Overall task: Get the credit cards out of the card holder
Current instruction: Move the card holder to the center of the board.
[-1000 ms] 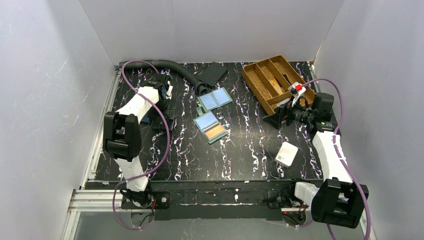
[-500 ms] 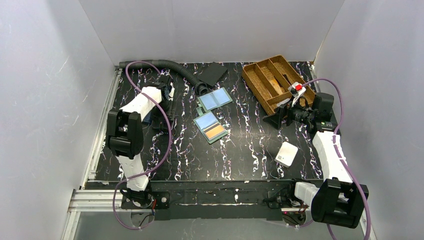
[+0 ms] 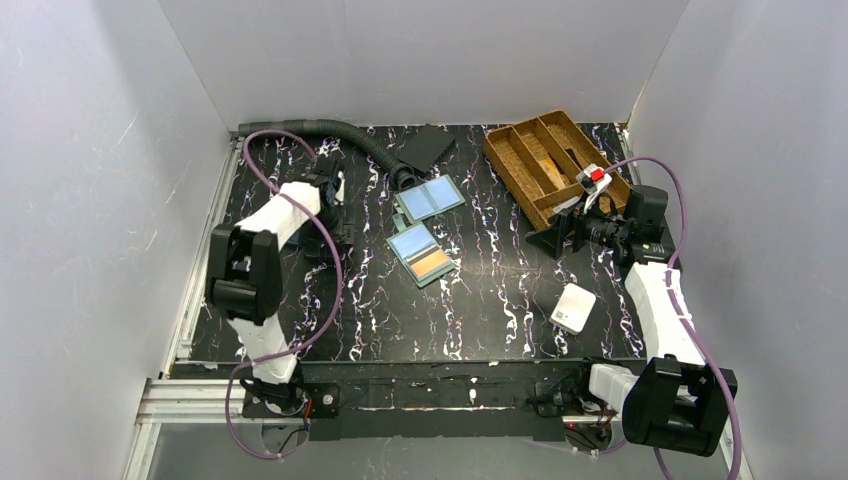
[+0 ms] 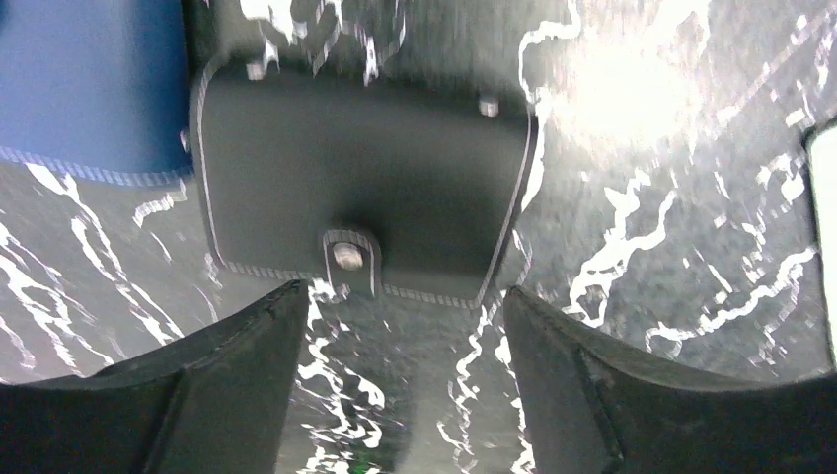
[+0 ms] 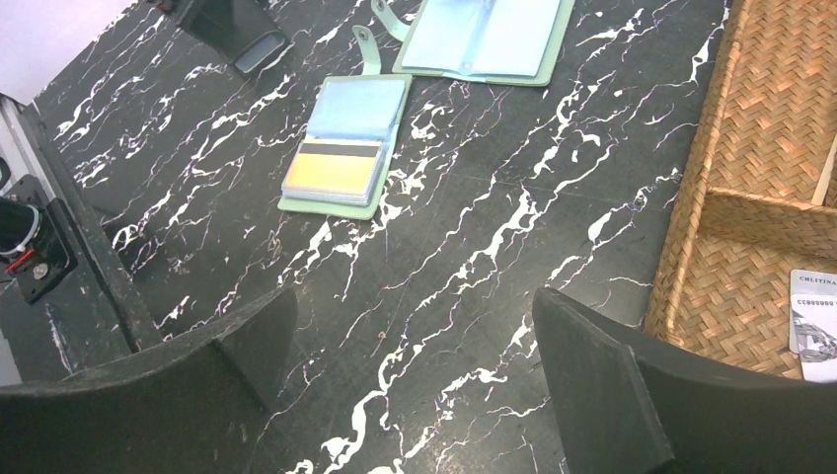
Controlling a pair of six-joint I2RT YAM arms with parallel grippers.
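Observation:
The grey-green card holder (image 3: 422,253) lies open and flat in the middle of the table, with one clear pocket empty and an orange card (image 3: 432,264) in the other. The right wrist view also shows the holder (image 5: 336,205), the empty pocket (image 5: 357,109) and the orange card (image 5: 331,173), with a dark strip along the card's top edge. My left gripper (image 3: 325,240) is open, low over the table to the left of the holder, and holds nothing (image 4: 405,326). My right gripper (image 3: 550,240) is open and empty (image 5: 410,336), to the right of the holder.
A bifold with pale blue panels (image 3: 430,198) lies just behind the holder. A wicker tray (image 3: 550,165) stands at the back right and a white box (image 3: 573,308) at the front right. A black snap pouch (image 4: 360,188) and a navy wallet (image 4: 94,84) lie under my left gripper. A black hose (image 3: 345,132) runs along the back.
The left arm has shifted slightly, its forearm and cable moving a little. The right arm, the card holder and the card have not moved.

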